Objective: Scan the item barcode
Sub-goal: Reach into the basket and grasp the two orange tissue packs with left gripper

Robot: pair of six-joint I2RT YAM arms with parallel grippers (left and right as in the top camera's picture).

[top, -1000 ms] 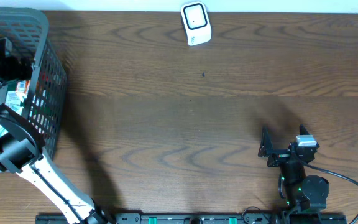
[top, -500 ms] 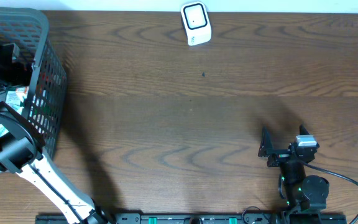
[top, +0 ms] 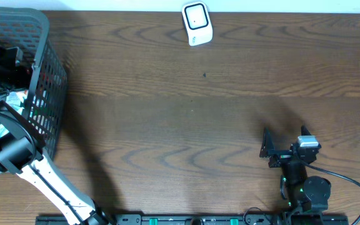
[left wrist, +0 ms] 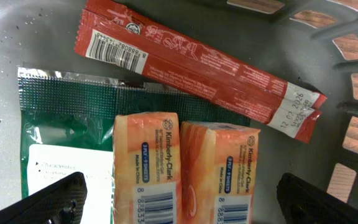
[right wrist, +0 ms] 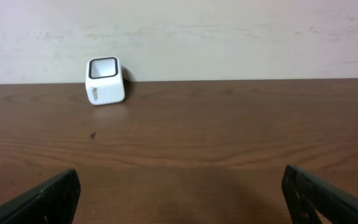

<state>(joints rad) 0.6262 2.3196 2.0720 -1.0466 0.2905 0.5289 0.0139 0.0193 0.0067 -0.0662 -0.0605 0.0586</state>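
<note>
Lying in the grey plastic mesh basket [top: 47, 75], two glossy orange tissue packs [left wrist: 146, 162] show barcodes only wrist-side; overhead they seem hidden. Left jaws and right jaws gape wide, empty.

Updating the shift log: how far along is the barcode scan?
Done: the left fingers are down inside the basket. In hand: nothing yet; they stand open over two orange packs. Remaining: gripping one, lifting it out, showing its barcode to the white scanner. The right fingers sit open, holding nothing.
</note>
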